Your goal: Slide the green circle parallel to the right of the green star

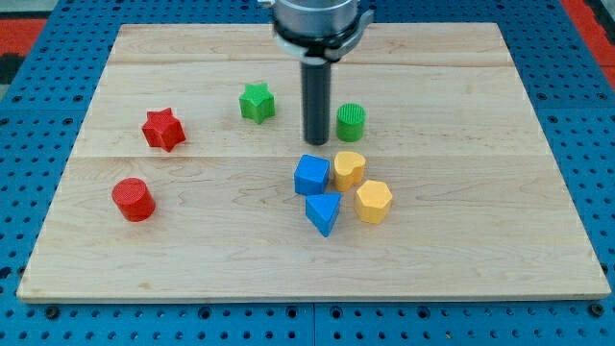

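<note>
Here, wooden board [192,240] on blue pegboard [596,115].

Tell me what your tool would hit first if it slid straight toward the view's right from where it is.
Most likely the green circle: my tip sits just off its left side, nothing between them. The tip looks a little lower in the view, so contact might be off-centre; one view leaves depth uncertain.

Our arm's mount [315,21] runs off the view's top; our rod hides board [461,240] behind it.
</note>
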Action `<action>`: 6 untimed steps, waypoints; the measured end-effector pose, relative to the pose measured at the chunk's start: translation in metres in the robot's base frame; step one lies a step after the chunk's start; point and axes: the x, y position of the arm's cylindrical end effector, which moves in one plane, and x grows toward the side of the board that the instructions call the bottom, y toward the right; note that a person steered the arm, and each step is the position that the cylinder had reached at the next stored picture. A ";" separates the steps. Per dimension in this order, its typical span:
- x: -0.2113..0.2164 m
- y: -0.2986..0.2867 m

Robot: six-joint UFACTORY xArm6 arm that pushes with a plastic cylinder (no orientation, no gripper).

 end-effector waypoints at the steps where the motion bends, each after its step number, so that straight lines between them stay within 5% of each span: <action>1: -0.010 0.071; 4: -0.030 0.159; 6: -0.021 -0.019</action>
